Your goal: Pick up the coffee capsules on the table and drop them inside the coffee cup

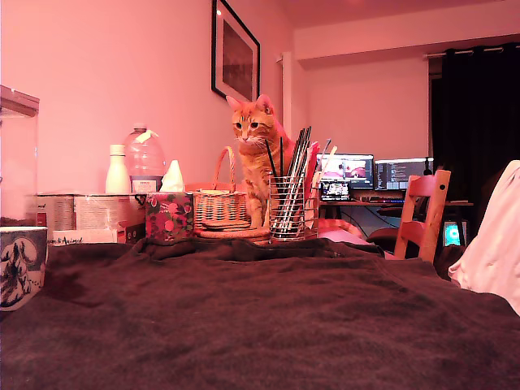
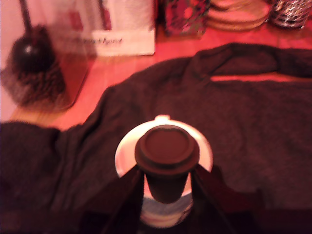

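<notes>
Fingers [image 2: 166, 187] pinch the capsule [image 2: 166, 151] by its tapered body over the cup [image 2: 204, 146]: you handle it as light, smooth, crushable.

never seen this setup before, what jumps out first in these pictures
An orange cat stands at the far edge of the brown-draped table, between a wicker basket and a wire pen holder. In the wrist view, the gripper holds a dark capsule right over the white mug, which sits at the exterior view's left edge.
</notes>
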### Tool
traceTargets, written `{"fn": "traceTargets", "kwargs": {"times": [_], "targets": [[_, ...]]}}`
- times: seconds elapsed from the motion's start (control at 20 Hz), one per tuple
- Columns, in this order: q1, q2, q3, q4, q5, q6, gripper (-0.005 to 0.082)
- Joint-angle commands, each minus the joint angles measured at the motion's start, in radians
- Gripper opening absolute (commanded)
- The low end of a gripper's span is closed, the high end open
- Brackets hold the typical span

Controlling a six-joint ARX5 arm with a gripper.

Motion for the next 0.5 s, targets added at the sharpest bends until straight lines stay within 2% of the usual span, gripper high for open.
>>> {"fn": "traceTargets", "kwargs": {"times": [0.0, 0.25, 0.45], "targets": [[0.022, 0.013, 0.023, -0.008, 0.032, 0.004, 0.0211], [0.074, 0.102, 0.094, -0.052, 0.124, 0.009, 0.0211], [0.078, 0.193, 0.171, -0.103, 0.15, 0.023, 0.0211]]}}
